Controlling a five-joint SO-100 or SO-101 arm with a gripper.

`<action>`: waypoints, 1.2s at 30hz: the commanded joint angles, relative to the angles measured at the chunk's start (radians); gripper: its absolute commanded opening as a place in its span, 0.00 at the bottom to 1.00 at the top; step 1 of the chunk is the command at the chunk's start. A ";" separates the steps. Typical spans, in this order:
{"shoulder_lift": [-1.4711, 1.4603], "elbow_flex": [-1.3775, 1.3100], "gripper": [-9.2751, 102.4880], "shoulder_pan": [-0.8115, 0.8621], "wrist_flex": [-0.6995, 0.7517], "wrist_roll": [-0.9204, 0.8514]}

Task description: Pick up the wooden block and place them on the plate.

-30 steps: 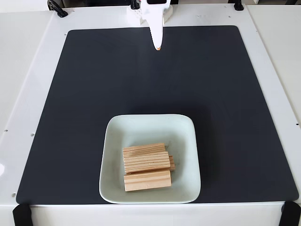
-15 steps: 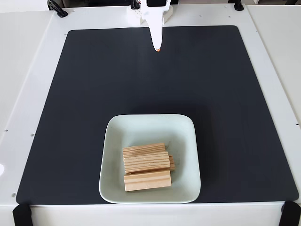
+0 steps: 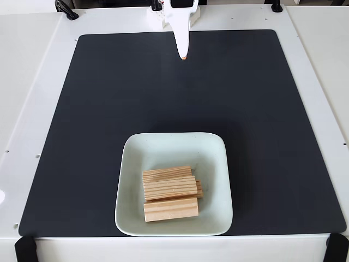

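While the gripper (image 3: 184, 56) sits at 12 o'clock on the black mat (image 3: 98, 109), fingers together in a single narrow tip and holding nothing, the plate (image 3: 174, 147) rests at 6 o'clock near the mat's front edge. Wooden blocks (image 3: 170, 189) are stacked inside it, toward its 6 o'clock side, lying lengthwise left to right, touching. Three tops are clear; a fourth peeks out underneath. No readable writing anywhere.
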 commanded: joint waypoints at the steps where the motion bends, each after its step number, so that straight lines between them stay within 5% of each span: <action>1: 0.006 -0.005 0.08 -0.003 -0.011 -0.006; 36: 0.003 -0.006 0.08 0.081 -0.012 -0.005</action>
